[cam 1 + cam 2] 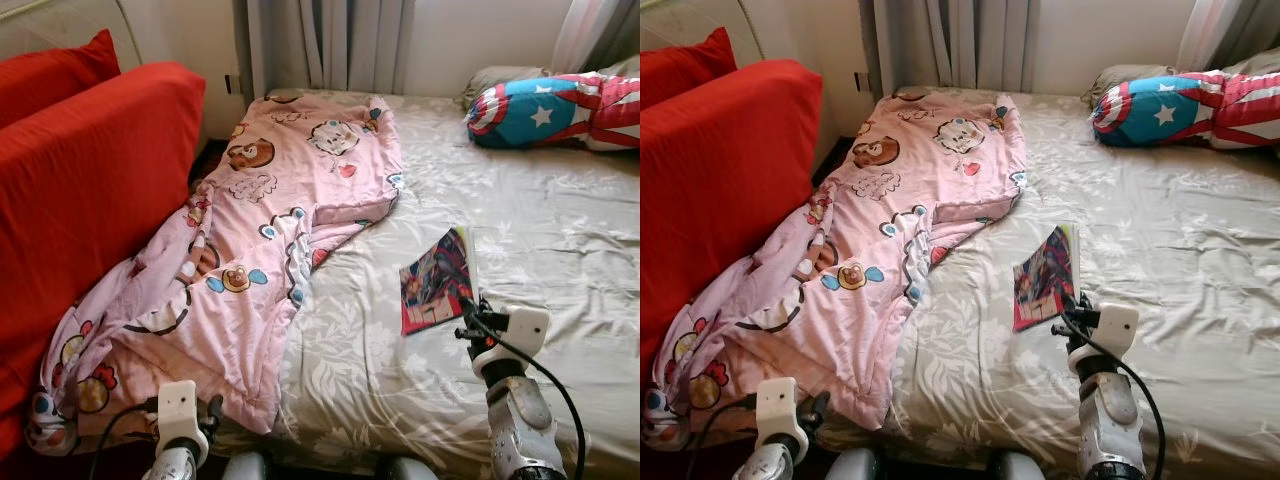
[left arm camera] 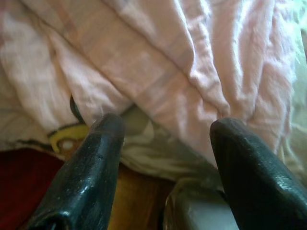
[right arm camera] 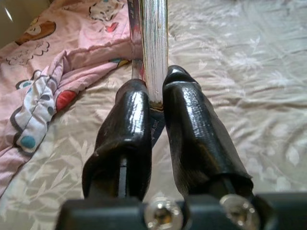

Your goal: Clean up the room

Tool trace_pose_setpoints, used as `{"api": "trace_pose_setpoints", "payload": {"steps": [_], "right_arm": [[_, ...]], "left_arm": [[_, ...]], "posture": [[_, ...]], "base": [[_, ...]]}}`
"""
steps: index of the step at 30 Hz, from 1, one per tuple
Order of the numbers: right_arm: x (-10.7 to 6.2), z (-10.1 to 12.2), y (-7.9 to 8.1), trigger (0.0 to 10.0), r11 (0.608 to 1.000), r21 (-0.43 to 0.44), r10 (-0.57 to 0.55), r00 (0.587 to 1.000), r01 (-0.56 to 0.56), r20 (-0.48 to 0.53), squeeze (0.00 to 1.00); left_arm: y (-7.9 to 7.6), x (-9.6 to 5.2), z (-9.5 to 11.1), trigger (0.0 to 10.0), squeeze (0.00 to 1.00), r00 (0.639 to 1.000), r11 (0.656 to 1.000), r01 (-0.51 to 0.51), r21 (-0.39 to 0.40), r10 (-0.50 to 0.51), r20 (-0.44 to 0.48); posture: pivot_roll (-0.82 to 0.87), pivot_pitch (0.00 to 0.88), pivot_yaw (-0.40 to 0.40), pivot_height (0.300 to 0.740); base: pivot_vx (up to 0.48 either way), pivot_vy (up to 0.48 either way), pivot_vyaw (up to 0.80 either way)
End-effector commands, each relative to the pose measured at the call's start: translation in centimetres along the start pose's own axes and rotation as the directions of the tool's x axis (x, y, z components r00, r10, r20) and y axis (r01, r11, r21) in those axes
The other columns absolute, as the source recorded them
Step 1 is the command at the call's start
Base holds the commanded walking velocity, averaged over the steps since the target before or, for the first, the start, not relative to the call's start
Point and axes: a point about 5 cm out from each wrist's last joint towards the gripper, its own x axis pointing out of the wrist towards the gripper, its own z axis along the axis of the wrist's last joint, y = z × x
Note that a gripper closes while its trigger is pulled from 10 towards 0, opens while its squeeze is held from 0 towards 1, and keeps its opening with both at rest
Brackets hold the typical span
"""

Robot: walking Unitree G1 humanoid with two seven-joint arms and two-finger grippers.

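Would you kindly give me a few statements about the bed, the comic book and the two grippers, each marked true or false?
1. The right gripper is shut on the comic book. True.
2. The pink cartoon blanket covers the whole bed. False: it lies bunched along the robot's left side, leaving the floral bed sheet bare.
3. The left gripper is open, over the blanket's edge. True.
4. The star-patterned pillow lies beside the comic book. False: it sits at the far end of the bed, apart from it.
5. The red sofa stands on the robot's right. False: it is on the left.
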Motion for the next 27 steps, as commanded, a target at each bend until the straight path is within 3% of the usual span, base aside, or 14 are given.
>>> {"api": "trace_pose_setpoints", "payload": {"steps": [1, 7, 19, 27], "right_arm": [[0.5, 1.2, 0.4, 10.0, 0.999, -0.031, 0.027, 0.999, -0.025, 0.043, 0.0], [0.0, 0.3, -0.4, 10.0, 0.999, -0.05, 0.002, 1.0, -0.002, -0.005, 0.0], [-2.3, -3.8, -2.4, 10.0, 0.993, -0.061, -0.115, 0.977, 0.105, -0.177, 0.0], [-1.9, -3.1, -2.0, 10.0, 0.992, -0.104, -0.087, 0.988, 0.074, -0.128, 0.0]], "left_arm": [[-0.1, 0.0, -0.5, 10.0, 0.0, 0.999, 1.0, 0.013, 0.011, -0.013, -0.033], [0.4, 0.1, -0.9, 10.0, 0.0, 0.998, 1.0, 0.0, 0.015, 0.001, -0.069], [0.8, -0.8, -3.2, 10.0, 0.0, 0.983, 0.999, -0.038, 0.004, 0.038, -0.178], [0.7, -1.3, -4.0, 10.0, 0.0, 0.976, 0.999, -0.033, 0.021, 0.037, -0.214]], "posture": [[-0.04, 0.0, -0.017, 0.697], [-0.04, 0.0, -0.02, 0.74], [-0.03, 0.0, -0.027, 0.74], [-0.04, 0.0, -0.027, 0.74]], "base": [[0.0, 0.0, 0.0], [0.0, 0.0, 0.0], [0.0, 0.0, 0.0], [0.0, 0.0, 0.0]]}}
